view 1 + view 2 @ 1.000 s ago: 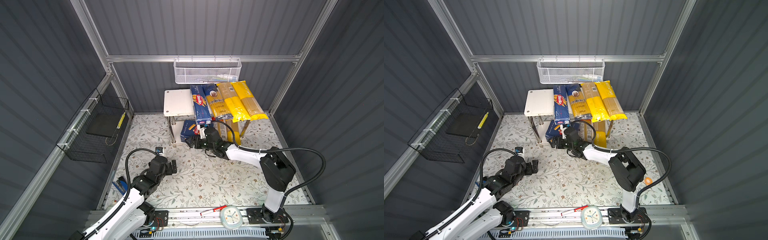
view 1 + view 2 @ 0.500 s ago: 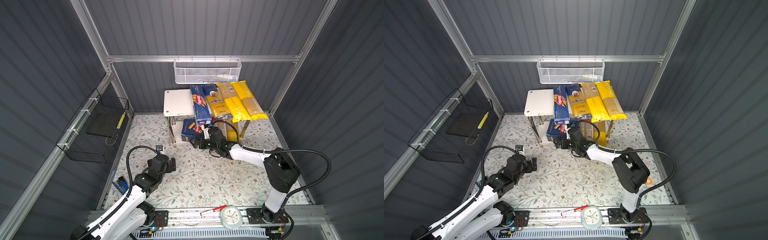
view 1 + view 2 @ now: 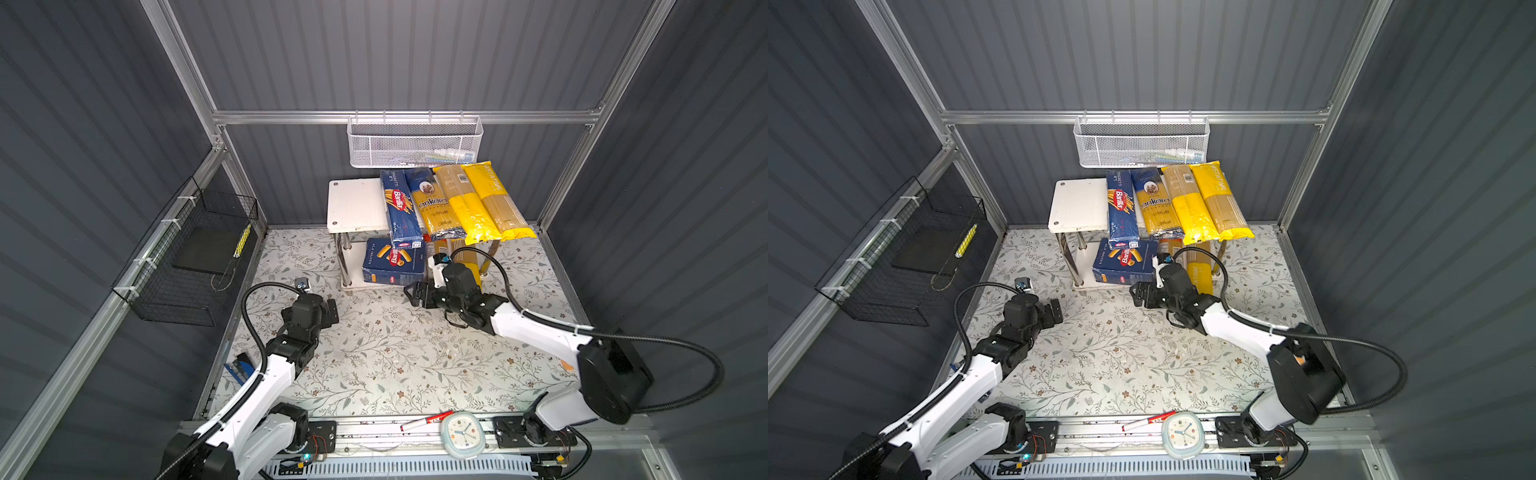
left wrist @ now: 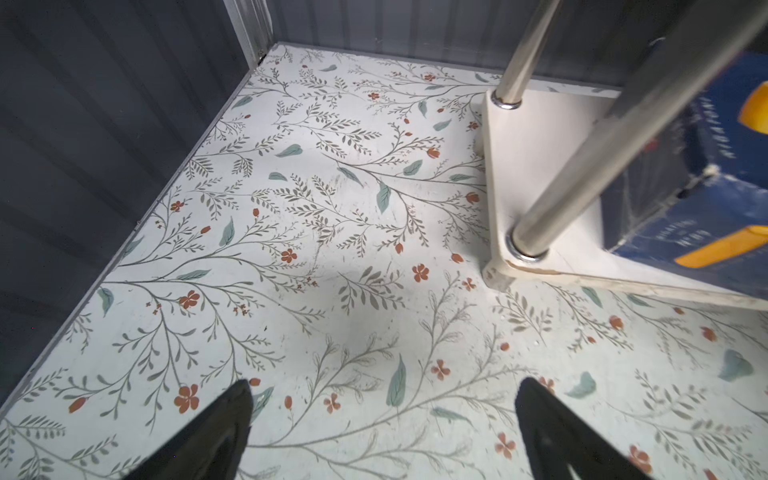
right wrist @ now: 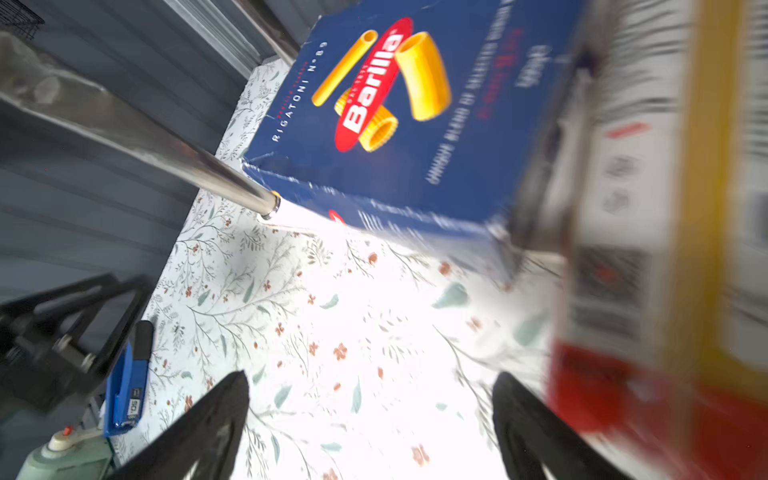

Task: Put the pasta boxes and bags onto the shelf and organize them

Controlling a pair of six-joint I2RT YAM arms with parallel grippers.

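We see the right gripper [image 3: 412, 293] low in front of the shelf [image 3: 353, 204], fingers [image 5: 216, 415] spread wide and empty, near the rigatoni box [image 3: 392, 264] lying on the lower tier. The left gripper [image 3: 332, 309] likewise gapes wide, holding nothing, above the floral floor [image 3: 395, 361]. On top lie the spaghetti box [image 3: 401, 212], ankara bag [image 3: 434, 205] and two yellow bags [image 3: 469, 208] side by side.

Floor mat [image 4: 332, 249]: white, grey-green leaf vines, small rust-red flowers. Rigatoni box [image 5: 395, 104] and spaghetti box [image 3: 401, 208]: dark blue, red oval Barilla logo, yellow pasta print; ankara bag [image 3: 432, 203] blue over yellow, two PASTATIME bags [image 3: 469, 208] yellow and clear. Shelf [image 3: 353, 203] white boards, chrome legs; walls [image 3: 415, 54] dark grey, ribbed; mesh basket [image 3: 415, 143] white, wire basket [image 3: 187, 266] black.
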